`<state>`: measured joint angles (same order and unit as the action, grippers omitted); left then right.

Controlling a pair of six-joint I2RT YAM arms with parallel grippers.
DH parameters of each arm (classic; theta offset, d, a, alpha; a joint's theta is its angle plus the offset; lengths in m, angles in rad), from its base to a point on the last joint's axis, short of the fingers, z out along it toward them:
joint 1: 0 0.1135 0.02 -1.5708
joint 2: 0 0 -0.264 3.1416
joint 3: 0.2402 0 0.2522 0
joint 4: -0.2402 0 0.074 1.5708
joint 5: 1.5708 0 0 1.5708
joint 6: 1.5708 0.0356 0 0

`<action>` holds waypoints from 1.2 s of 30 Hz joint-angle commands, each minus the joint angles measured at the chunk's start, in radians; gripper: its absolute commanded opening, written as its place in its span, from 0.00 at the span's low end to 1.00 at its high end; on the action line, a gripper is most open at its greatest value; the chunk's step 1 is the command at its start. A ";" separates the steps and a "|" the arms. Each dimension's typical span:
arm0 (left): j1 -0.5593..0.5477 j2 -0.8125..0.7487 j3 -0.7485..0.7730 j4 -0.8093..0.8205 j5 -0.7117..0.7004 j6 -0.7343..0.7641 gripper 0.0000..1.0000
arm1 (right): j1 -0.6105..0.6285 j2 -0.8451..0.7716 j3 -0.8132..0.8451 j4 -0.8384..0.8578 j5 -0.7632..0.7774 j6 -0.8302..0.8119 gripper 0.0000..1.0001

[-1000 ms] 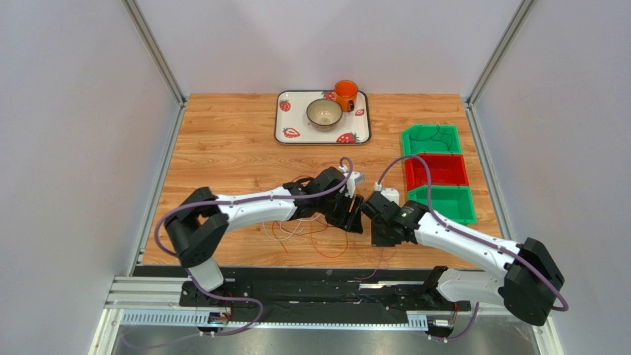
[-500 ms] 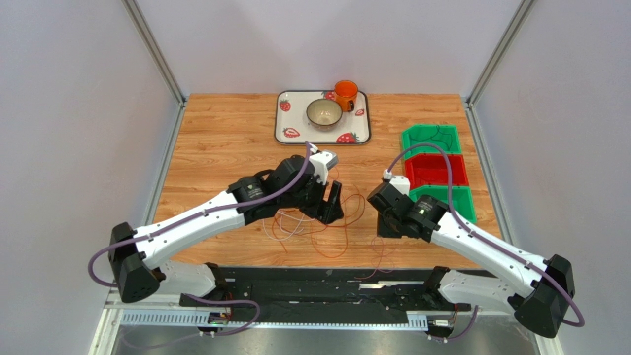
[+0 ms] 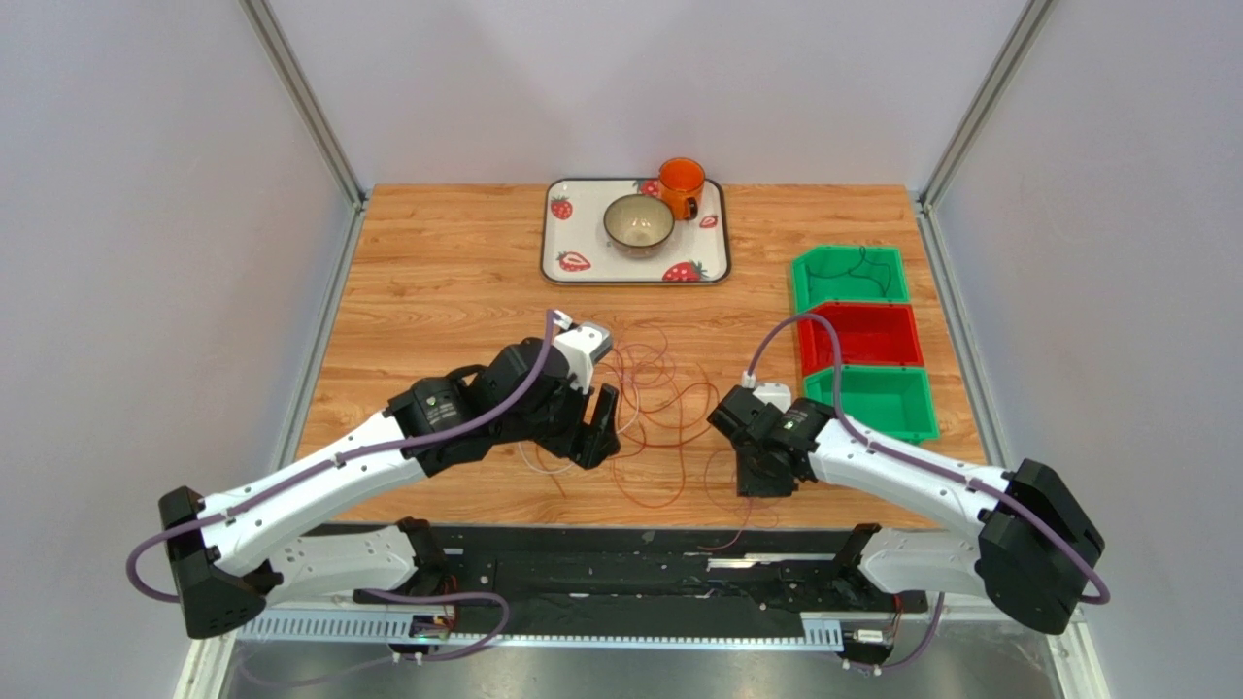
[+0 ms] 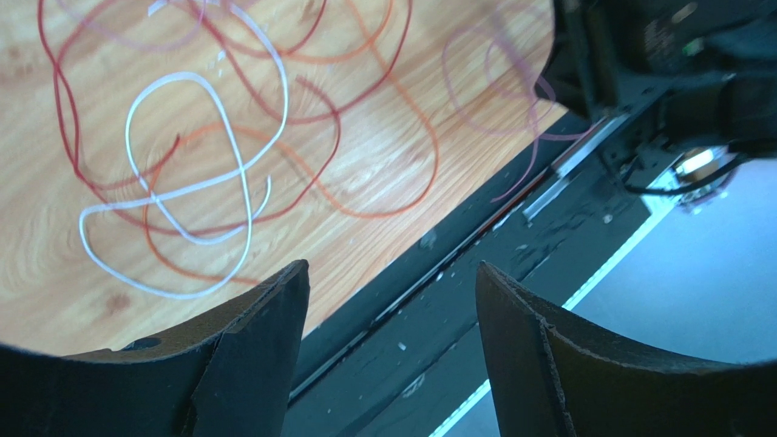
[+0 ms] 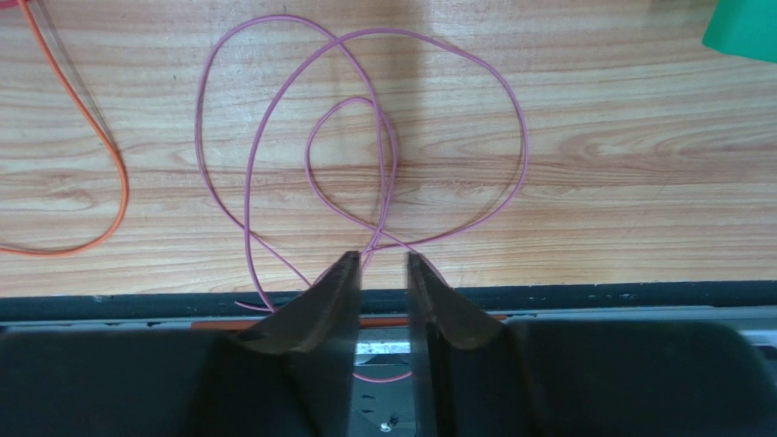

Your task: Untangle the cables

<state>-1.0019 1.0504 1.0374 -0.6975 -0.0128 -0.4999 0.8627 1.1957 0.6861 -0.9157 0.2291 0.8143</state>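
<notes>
Right wrist view: my right gripper (image 5: 381, 257) hangs low at the near edge of the table (image 5: 593, 182), its fingers (image 5: 337, 291) only narrowly apart, with a pink cable (image 5: 383, 173) running down into the slit between them (I can see a gap either side, so nothing is pinched). My left gripper (image 4: 390, 273) is spread wide and holds nothing, poised above white (image 4: 242, 173) and red loops. From above, the cables (image 3: 657, 401) lie tangled on the wood between both grippers.
</notes>
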 commanded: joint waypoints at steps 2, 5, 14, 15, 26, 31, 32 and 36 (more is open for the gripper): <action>-0.003 -0.090 -0.060 -0.051 -0.015 -0.019 0.75 | 0.002 -0.015 -0.002 0.047 0.003 0.011 0.42; -0.003 -0.128 -0.062 -0.088 -0.027 -0.019 0.75 | 0.002 -0.019 -0.013 0.058 -0.008 0.014 0.50; -0.003 -0.210 -0.051 -0.160 -0.062 -0.009 0.74 | 0.027 -0.180 -0.053 -0.049 0.044 0.123 0.49; -0.003 -0.214 -0.060 -0.158 -0.062 -0.009 0.74 | 0.027 -0.208 -0.050 -0.075 0.064 0.159 0.48; -0.003 -0.227 -0.057 -0.137 -0.067 -0.017 0.74 | 0.036 -0.258 -0.013 -0.045 0.067 0.178 0.56; -0.003 -0.273 -0.069 -0.155 -0.082 -0.017 0.74 | 0.055 -0.127 0.013 -0.005 0.085 0.157 0.61; -0.003 -0.282 -0.071 -0.166 -0.085 -0.017 0.74 | 0.056 -0.110 0.013 0.003 0.084 0.146 0.61; -0.003 -0.331 -0.066 -0.184 -0.095 -0.014 0.74 | 0.081 -0.073 0.016 0.061 0.096 0.151 0.61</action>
<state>-1.0019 0.7650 0.9604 -0.8566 -0.0879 -0.5114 0.9176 1.1172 0.6617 -0.9367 0.2958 0.9684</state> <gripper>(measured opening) 0.741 0.608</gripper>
